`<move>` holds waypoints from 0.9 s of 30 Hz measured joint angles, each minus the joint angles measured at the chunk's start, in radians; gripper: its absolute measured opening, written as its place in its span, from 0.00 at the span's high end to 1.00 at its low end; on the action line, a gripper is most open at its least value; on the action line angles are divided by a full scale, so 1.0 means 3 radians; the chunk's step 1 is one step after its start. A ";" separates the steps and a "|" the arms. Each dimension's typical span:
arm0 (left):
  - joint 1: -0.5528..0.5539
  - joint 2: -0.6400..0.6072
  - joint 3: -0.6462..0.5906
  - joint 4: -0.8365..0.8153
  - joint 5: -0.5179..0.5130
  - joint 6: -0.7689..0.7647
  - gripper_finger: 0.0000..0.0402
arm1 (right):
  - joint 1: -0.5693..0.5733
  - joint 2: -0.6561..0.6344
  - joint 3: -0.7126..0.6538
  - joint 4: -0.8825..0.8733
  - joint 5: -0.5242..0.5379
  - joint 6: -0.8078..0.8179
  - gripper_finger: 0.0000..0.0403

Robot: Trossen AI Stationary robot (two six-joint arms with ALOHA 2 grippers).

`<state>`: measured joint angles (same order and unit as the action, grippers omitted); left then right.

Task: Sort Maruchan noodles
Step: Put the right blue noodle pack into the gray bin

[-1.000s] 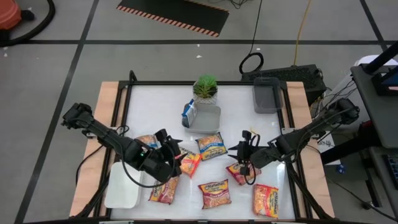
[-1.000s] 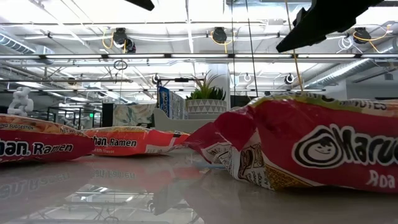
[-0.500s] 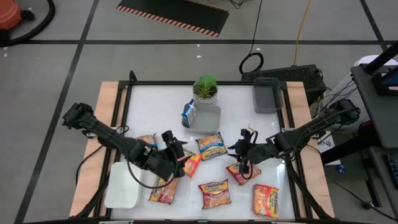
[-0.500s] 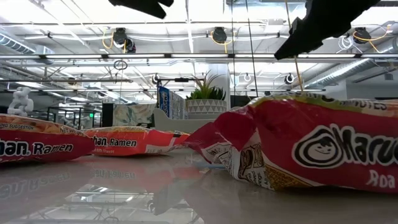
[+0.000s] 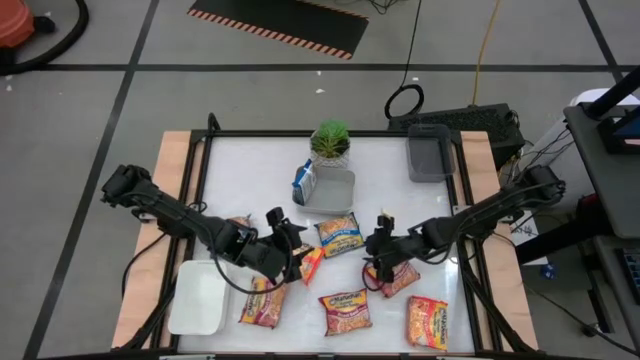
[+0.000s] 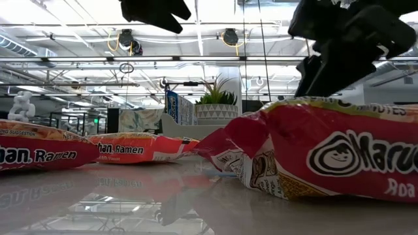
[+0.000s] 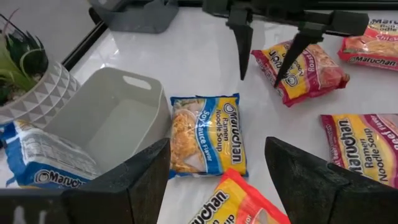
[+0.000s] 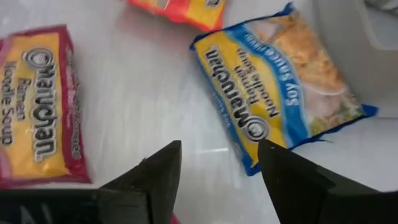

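Note:
Several Maruchan noodle packets lie flat on the white table. A blue one [image 5: 338, 235] is in the middle, an orange one [image 5: 308, 263] is just near and left of it, and pink-red ones [image 5: 392, 279] [image 5: 345, 311] [image 5: 427, 322] [image 5: 263, 306] lie toward the near edge. Another blue packet [image 5: 303, 182] leans in the light grey tray [image 5: 340, 192]. My left gripper [image 7: 217, 142] hovers open over the orange packet [image 7: 239, 199], facing the blue one [image 7: 208, 134]. My right gripper [image 8: 219, 146] is open above the table between the blue packet [image 8: 280, 118] and a pink-red one [image 7: 309, 68].
A potted plant [image 5: 330, 143] stands behind the light grey tray. A dark grey tray [image 5: 428, 155] sits at the far right and a white tray [image 5: 197, 297] at the near left. One more packet [image 5: 237, 228] lies under my left arm.
My right gripper has come down. My left gripper has sunk a little and moved toward the table's right, over the orange packet. No packet has moved.

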<state>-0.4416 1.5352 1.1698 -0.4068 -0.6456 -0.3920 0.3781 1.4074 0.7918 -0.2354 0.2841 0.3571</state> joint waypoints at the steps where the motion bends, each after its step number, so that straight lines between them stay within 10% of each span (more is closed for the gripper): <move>1: 0.0008 0.0000 0.0000 0.0000 0.0001 0.0022 0.34 | -0.0010 0.0013 0.0000 -0.0001 -0.0004 -0.0012 0.48; 27: 0.0148 0.0000 -0.0003 0.0039 0.0244 0.0136 0.34 | -0.0117 0.0364 -0.0003 -0.0002 0.0090 0.0175 0.30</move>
<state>-0.3973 1.5352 1.1690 -0.3950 -0.5724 -0.3511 0.3430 1.5166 0.7910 -0.2360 0.3111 0.4097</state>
